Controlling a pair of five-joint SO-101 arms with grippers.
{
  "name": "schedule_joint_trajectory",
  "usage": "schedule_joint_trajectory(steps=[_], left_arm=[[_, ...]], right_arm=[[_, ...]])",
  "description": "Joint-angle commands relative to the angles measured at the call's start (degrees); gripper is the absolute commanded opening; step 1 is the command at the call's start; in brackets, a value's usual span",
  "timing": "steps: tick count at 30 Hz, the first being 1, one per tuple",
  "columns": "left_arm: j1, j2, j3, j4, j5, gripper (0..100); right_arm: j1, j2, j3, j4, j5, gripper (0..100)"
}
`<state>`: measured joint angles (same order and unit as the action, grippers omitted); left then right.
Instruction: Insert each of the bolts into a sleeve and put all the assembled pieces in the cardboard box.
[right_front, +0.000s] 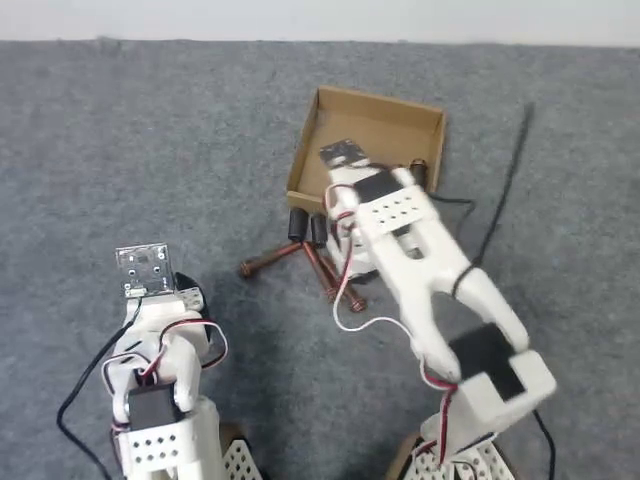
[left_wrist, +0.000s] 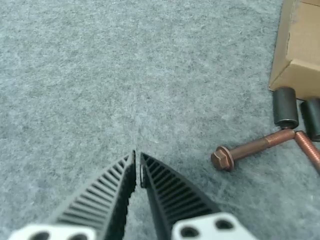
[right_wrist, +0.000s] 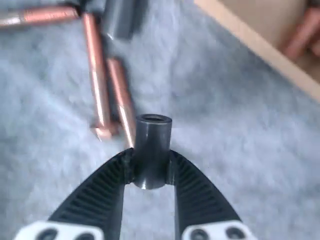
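My right gripper (right_wrist: 151, 159) is shut on a black sleeve (right_wrist: 152, 137), held upright above the carpet just outside the cardboard box (right_front: 365, 140). Three copper bolts (right_front: 322, 268) lie fanned out on the carpet below the box, with two more black sleeves (right_front: 297, 224) beside the box wall. Two pieces with copper ends lie inside the box by its right wall. My left gripper (left_wrist: 137, 157) is shut and holds nothing, low over bare carpet to the left of the nearest bolt (left_wrist: 250, 149).
Grey carpet covers the whole table. A black cable (right_front: 505, 190) runs along the carpet right of the box. The right arm (right_front: 420, 260) stretches over the space between the bolts and the near edge. Open carpet lies to the left of the box.
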<state>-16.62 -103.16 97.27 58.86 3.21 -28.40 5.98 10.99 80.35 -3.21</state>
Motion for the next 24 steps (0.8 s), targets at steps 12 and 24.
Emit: schedule_joint_trajectory(steps=[12, 24], left_arm=[[-0.26, -1.14, -0.75, -1.58, -0.53, 1], [-0.18, -1.14, -0.75, -2.37, -0.26, 1]], right_arm=[[8.13, -12.97, 13.19, 4.18, 3.08, 0.6], [18.42, -20.44, 34.55, -20.18, 2.90, 0.6]])
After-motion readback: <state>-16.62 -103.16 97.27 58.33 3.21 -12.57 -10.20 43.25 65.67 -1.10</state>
